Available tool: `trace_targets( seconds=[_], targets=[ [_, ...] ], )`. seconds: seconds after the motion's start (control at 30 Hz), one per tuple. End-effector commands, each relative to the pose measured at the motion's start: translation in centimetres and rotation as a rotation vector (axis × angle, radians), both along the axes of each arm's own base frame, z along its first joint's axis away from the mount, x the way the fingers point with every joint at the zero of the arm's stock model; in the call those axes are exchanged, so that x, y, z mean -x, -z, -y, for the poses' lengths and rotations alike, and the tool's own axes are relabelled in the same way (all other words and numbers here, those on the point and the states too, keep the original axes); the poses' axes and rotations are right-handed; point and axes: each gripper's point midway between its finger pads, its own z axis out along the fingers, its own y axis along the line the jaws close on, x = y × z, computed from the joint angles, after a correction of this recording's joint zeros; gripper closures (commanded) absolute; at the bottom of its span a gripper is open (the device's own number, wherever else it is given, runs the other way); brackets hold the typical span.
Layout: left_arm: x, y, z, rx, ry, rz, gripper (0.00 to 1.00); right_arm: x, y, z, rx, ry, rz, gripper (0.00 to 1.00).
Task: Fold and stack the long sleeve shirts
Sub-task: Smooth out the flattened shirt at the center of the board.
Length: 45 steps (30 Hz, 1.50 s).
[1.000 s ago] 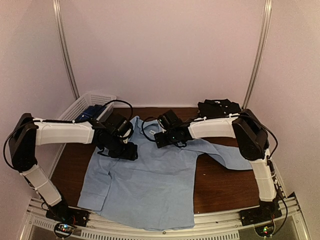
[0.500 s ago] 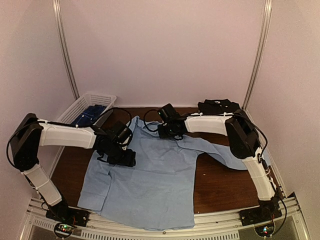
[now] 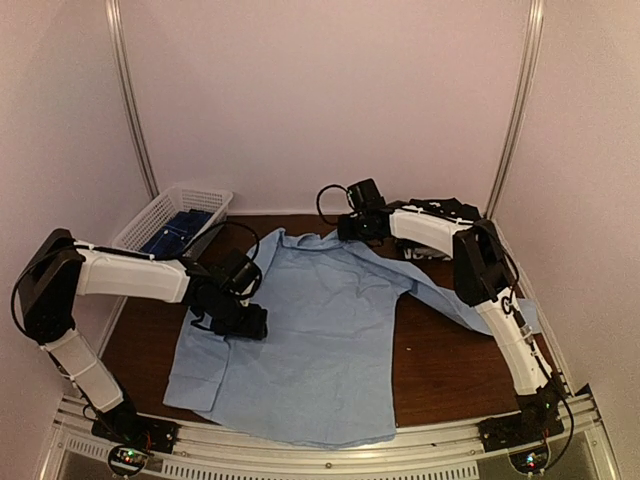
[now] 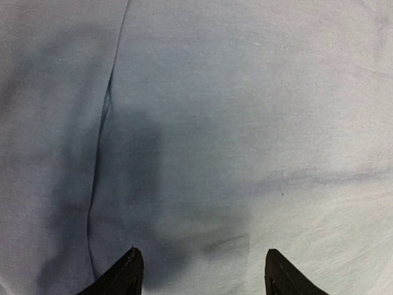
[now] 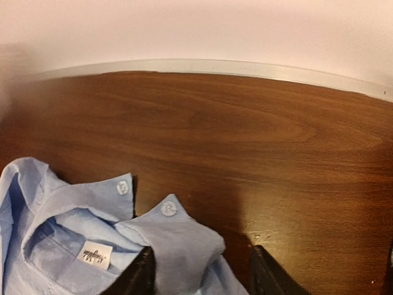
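Note:
A light blue long sleeve shirt [image 3: 320,340] lies spread out flat on the brown table [image 3: 440,370], collar toward the back wall. My left gripper [image 3: 245,322] rests low on the shirt's left side. In the left wrist view it [image 4: 202,273] is open over smooth blue cloth [image 4: 245,123] and pinches nothing. My right gripper [image 3: 348,228] is at the collar. Its jaws [image 5: 199,258] stand apart, and a buttoned collar point [image 5: 178,236] lies between them against the left finger. A folded black shirt [image 3: 455,210] sits at the back right, partly hidden by my right arm.
A white mesh basket [image 3: 150,215] at the back left holds a dark blue item [image 3: 180,228]. The blue shirt's right sleeve [image 3: 440,300] trails to the table's right edge under my right arm. The back wall [image 5: 184,31] rises just beyond the collar.
My right gripper has moved back and to the right, carrying the collar toward the wall and drawing the shirt straighter. The left gripper slid slightly nearer along the shirt's left side.

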Motion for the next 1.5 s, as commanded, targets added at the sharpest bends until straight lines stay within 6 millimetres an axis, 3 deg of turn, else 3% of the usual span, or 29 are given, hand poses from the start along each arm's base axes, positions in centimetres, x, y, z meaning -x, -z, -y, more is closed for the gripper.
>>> trace_targets(
  seconds=[0.0, 0.1, 0.3, 0.4, 0.53, 0.67, 0.83, 0.97, 1.13, 1.47],
  targets=[
    [-0.3, -1.1, 0.3, 0.033, -0.016, 0.04, 0.31, -0.8, -3.2, 0.3, -0.03, -0.042, 0.036, 0.35],
    [-0.4, -1.0, 0.3, 0.03, -0.017, 0.039, 0.31, -0.4, -5.4, 0.5, -0.025, -0.056, 0.056, 0.26],
    [-0.6, -1.0, 0.4, 0.033, -0.022, 0.043, 0.31, 3.2, -8.9, -0.8, -0.024, -0.127, 0.081, 0.27],
    [-0.7, -1.3, 0.6, 0.041, -0.021, 0.046, 0.31, 6.1, -8.7, -2.4, 0.005, -0.179, 0.072, 0.31],
    [-0.8, -1.5, 1.1, 0.056, -0.013, 0.048, 0.31, 9.9, -7.1, -4.6, -0.003, -0.251, 0.046, 0.4],
    [-0.8, -1.7, 2.1, 0.07, 0.015, 0.052, 0.31, 11.2, -4.2, -6.0, -0.011, -0.288, -0.003, 0.5],
    [-0.1, -0.7, 3.5, 0.052, 0.053, 0.031, 0.31, 10.3, -1.0, -7.8, -0.024, -0.332, -0.04, 0.68],
    [1.0, 0.0, 3.7, 0.04, 0.068, 0.011, 0.31, 9.0, 1.7, -8.5, -0.015, -0.334, -0.077, 0.71],
    [2.8, 0.8, 2.9, 0.018, 0.084, -0.027, 0.31, 5.6, 3.5, -7.0, -0.037, -0.265, -0.075, 0.68],
    [6.3, 2.1, 0.5, -0.032, 0.09, -0.095, 0.3, -1.9, 3.0, -3.6, -0.246, -0.119, 0.009, 0.53]
  ],
)
